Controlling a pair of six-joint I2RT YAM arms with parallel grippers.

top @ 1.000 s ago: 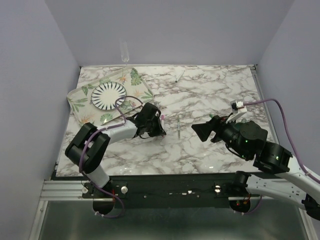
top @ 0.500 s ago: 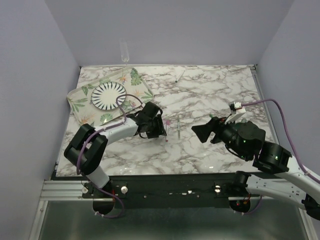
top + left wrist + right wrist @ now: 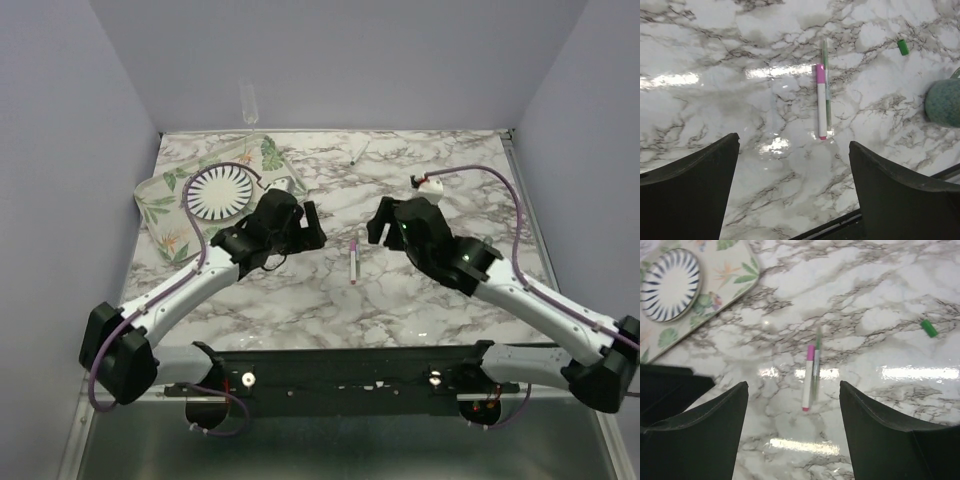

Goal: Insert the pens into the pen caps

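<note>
Left end effector (image 3: 794,142) and right end effector (image 3: 793,385) both gape wide, empty, flanking the pens (image 3: 354,260). They lie touching on the tabletop (image 3: 440,170), long axis near-to-far, neither arm clearly nearer. Green cap (image 3: 928,328) sits well apart, rightward.

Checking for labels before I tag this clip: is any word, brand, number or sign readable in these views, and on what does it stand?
No text can be read in any view.
Pink pen and green pen: no legible print shows on the barrels.
Green cap: plain, no marking visible.
Striped plate and leaf-print tray: pattern only, no lettering.
</note>
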